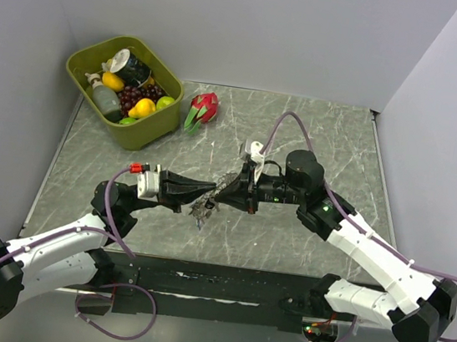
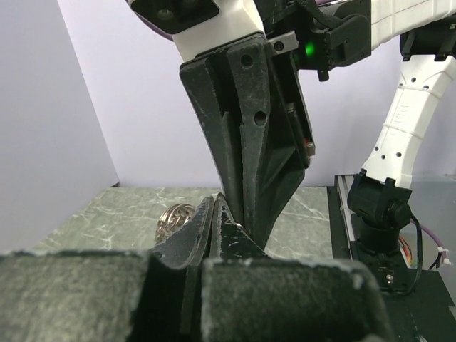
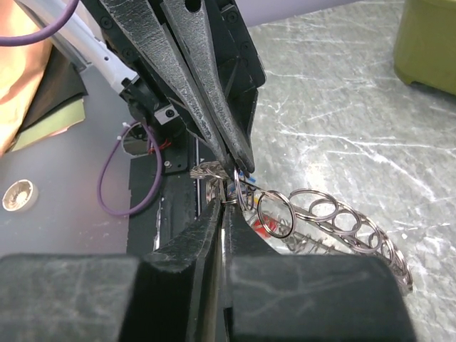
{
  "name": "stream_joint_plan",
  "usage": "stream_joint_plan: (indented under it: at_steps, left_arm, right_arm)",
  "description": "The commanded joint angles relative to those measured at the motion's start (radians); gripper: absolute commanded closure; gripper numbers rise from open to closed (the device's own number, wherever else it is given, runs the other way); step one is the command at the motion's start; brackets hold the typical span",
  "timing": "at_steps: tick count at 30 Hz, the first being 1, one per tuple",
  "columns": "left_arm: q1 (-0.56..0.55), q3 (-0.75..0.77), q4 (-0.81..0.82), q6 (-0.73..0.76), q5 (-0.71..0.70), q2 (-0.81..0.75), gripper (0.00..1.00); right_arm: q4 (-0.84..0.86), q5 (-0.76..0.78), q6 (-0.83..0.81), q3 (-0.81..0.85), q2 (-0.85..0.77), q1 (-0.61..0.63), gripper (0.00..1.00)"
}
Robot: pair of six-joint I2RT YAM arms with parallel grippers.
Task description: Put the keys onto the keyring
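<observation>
Over marbled grey tabletop, my left gripper and right gripper both pinch the keyring: probably light, stiff, slippery wire, best nipped edgewise.

text: none legible | labels: none legible | numbers, signs: none legible

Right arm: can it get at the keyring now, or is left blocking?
Probably yes. The right gripper has its jaws seemingly shut on the end of the keyring, tip to tip with the left gripper, which crowds that spot without blocking it.
</observation>
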Motion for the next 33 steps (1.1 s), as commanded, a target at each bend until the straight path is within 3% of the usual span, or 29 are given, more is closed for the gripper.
stream_joint_plan:
  at_steps: [1,6,9,22,26,33]
  left_arm:
    - [-0.002,0.026,0.063,0.009,0.011,-0.024,0.99]
    - [-0.003,0.024,0.012,0.035,0.005,-0.047,0.99]
    - [-0.002,0.022,-0.01,0.044,0.005,-0.058,0.99]
    - [-0.002,0.024,-0.088,0.074,-0.018,-0.048,0.99]
    - [-0.002,0.048,-0.111,0.086,-0.049,0.023,0.99]
    - [-0.002,0.151,-0.019,0.08,-0.041,0.253,0.99]
  right_arm:
    - [0.009,0.046,-0.02,0.016,-0.022,0.009,0.77]
    - [0.015,0.101,-0.038,-0.015,-0.099,0.007,0.5]
    - [0.01,0.135,-0.048,-0.029,-0.142,0.007,0.39]
    - [0.023,0.184,-0.051,-0.079,-0.194,0.005,0.18]
    - [0.043,0.199,-0.051,-0.118,-0.226,0.005,0.04]
    - [0.004,0.23,-0.048,-0.147,-0.269,0.004,0.0]
